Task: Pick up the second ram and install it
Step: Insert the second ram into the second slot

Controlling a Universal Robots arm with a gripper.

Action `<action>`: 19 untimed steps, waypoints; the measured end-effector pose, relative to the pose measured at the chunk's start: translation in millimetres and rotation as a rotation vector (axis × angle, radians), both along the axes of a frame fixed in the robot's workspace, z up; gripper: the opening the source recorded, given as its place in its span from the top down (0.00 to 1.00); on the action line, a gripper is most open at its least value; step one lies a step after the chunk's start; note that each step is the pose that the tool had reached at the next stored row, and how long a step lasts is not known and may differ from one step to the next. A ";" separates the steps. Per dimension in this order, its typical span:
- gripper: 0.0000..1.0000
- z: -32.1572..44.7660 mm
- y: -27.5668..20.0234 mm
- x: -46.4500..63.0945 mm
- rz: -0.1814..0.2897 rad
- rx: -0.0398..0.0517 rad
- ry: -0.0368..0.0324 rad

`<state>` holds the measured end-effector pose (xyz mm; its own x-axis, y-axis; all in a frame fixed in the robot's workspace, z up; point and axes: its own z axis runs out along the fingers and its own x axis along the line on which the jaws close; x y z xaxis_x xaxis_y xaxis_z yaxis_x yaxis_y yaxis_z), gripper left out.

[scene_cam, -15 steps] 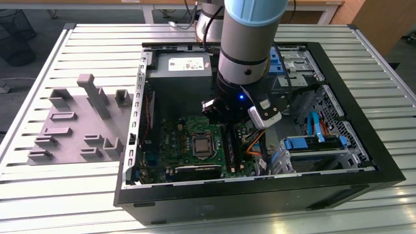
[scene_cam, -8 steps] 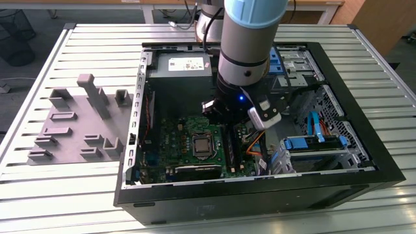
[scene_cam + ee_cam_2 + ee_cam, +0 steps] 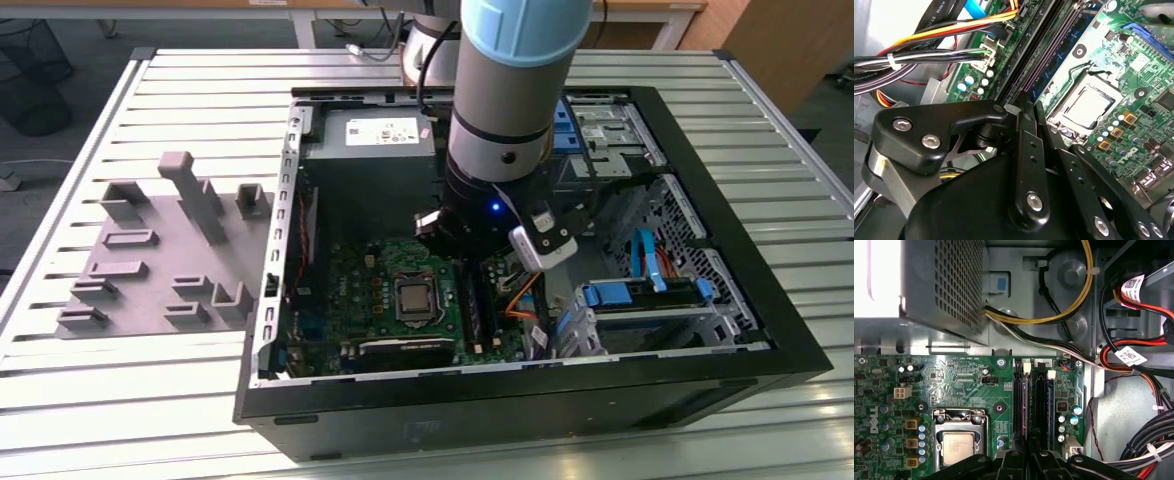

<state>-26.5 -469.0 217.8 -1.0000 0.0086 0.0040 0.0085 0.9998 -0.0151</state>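
Observation:
My gripper (image 3: pixel 467 258) is down inside the open computer case (image 3: pixel 787 340), over the memory slots to the right of the processor socket (image 3: pixel 416 298) in the exterior view. In both wrist views the black fingers (image 3: pixel 1026 150) close to a narrow gap around a thin dark strip, the second ram (image 3: pixel 1030 405) seen edge-on. It runs along a purple-edged slot (image 3: pixel 1046 55), and the gripper (image 3: pixel 1029 457) looks shut on its near end. A blue-green stick with dark chips (image 3: pixel 1069 45) stands in the neighbouring slot.
The silver power supply (image 3: pixel 929 285) and bundles of yellow, red and black cables (image 3: pixel 1134 360) crowd the slots' far end. Blue drive brackets (image 3: pixel 641 295) sit at the exterior view's right. A grey holder fixture (image 3: pixel 160 250) lies on the slatted table outside the case.

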 end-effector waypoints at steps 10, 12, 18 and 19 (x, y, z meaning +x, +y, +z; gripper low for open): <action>0.86 -2.3 -0.1 0.2 0.000 0.0038 0.0001; 0.86 -2.8 -0.1 0.2 0.000 0.0039 0.0002; 0.86 -3.9 -0.1 0.2 0.000 0.0044 0.0000; 0.86 -3.9 -0.1 0.2 0.000 0.0044 0.0001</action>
